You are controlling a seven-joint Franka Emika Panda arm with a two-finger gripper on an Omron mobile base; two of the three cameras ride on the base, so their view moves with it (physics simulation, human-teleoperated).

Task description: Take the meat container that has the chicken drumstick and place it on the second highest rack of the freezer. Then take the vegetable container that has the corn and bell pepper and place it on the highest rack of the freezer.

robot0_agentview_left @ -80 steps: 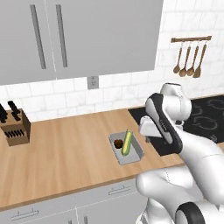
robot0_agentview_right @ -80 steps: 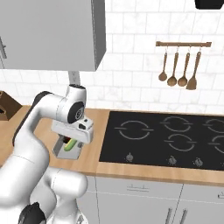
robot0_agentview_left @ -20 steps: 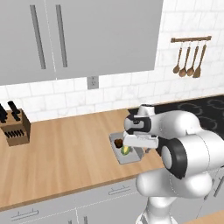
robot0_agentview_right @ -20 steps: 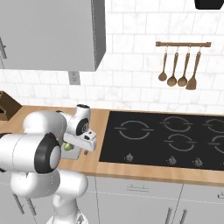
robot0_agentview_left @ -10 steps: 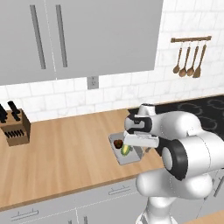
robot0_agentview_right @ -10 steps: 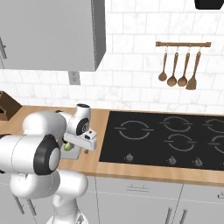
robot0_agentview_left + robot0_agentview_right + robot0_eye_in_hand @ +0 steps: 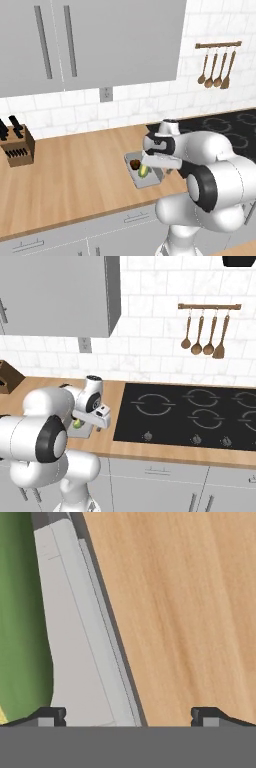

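While the vegetable container (image 7: 143, 173) sits on the wooden counter (image 7: 75, 175) with the corn (image 7: 143, 171) and bell pepper (image 7: 134, 164) inside, the gripper (image 7: 130, 714) hangs spread apart, straddling its right rim, one fingertip (image 7: 49, 716) inside the tray beside the corn

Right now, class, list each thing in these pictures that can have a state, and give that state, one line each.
gripper: open, one finger tip on each side of the container's rim
vegetable container: on the counter, holding corn and pepper
corn: lying in the container
bell pepper: in the container
upper cabinet doors: closed
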